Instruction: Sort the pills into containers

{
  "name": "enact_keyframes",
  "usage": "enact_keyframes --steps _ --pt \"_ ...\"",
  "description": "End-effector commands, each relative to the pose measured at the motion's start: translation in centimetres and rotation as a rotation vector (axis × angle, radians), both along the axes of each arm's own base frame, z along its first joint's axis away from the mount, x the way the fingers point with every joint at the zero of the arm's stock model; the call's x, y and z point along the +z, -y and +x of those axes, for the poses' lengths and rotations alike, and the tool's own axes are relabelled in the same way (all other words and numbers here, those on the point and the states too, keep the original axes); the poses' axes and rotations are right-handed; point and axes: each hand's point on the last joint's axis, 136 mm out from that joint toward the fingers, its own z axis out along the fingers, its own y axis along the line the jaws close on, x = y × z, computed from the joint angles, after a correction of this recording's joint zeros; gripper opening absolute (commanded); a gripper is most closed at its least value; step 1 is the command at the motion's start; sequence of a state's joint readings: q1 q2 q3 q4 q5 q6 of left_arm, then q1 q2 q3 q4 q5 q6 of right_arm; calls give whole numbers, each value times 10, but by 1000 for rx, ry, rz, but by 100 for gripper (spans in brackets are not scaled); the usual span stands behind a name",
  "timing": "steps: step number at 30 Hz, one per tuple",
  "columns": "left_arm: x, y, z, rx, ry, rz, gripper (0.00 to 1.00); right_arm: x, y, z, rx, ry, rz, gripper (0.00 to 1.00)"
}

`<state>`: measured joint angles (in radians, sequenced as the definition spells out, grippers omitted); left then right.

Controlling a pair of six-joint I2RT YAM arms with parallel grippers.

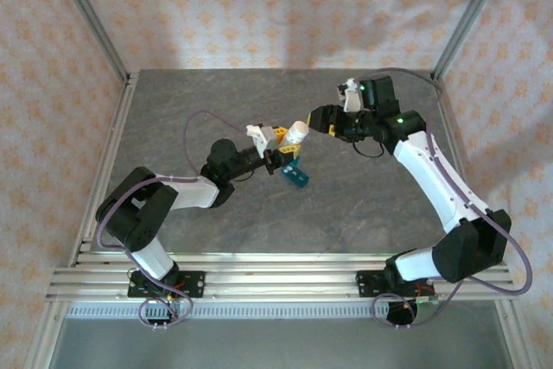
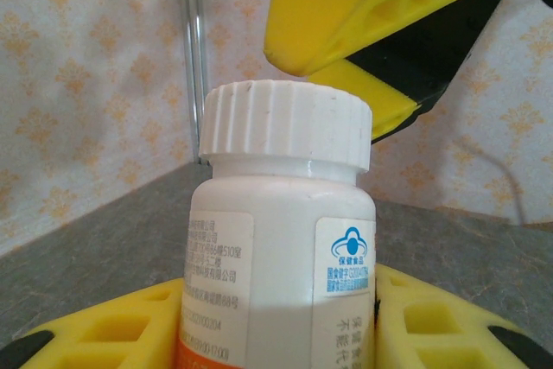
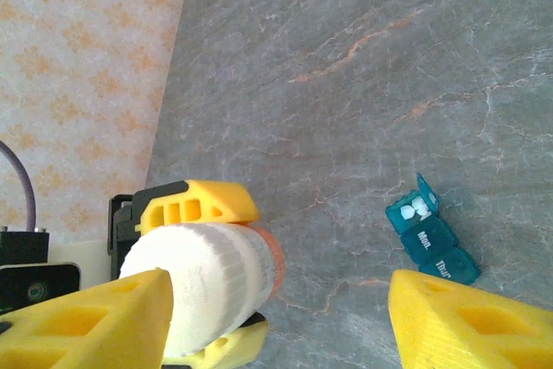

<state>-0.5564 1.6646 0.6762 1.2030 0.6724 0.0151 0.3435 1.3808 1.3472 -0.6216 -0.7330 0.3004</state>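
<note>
My left gripper (image 1: pixel 283 149) is shut on a white pill bottle (image 1: pixel 296 133) and holds it above the table; in the left wrist view its yellow fingers (image 2: pixel 449 326) flank the bottle (image 2: pixel 281 248), whose ribbed cap is on. My right gripper (image 1: pixel 314 123) stands open at the cap. In the right wrist view (image 3: pixel 281 291) one yellow finger (image 3: pixel 86 321) lies against the cap (image 3: pixel 203 287) and the other stands far off to the right. The teal containers strip (image 3: pixel 430 235) lies on the table below, one lid up with white pills (image 3: pixel 416 208) inside.
The grey stone-patterned table (image 1: pixel 216 101) is walled by patterned panels and metal posts. The teal strip (image 1: pixel 295 175) lies just under and in front of the bottle. The arm bases sit on the rail at the near edge.
</note>
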Motion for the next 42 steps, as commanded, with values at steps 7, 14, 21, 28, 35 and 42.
enact_keyframes --steps 7,14,21,28,35,42 --pt "15 0 -5 -3 45 -42 0 25 -10 -9 56 98 -49 70" --pt "14 0 -5 -6 41 -42 0 35 -20 -11 87 127 -69 74" --pt "16 1 -5 -8 43 -44 0 28 -25 -9 108 134 -174 72" --pt "17 1 -5 -9 42 -47 0 25 -29 -8 122 128 -198 71" --pt "17 2 -5 -12 39 -48 0 18 -31 -7 133 110 -210 68" --pt "16 2 -4 -12 37 -46 0 15 -36 -8 148 104 -206 66"
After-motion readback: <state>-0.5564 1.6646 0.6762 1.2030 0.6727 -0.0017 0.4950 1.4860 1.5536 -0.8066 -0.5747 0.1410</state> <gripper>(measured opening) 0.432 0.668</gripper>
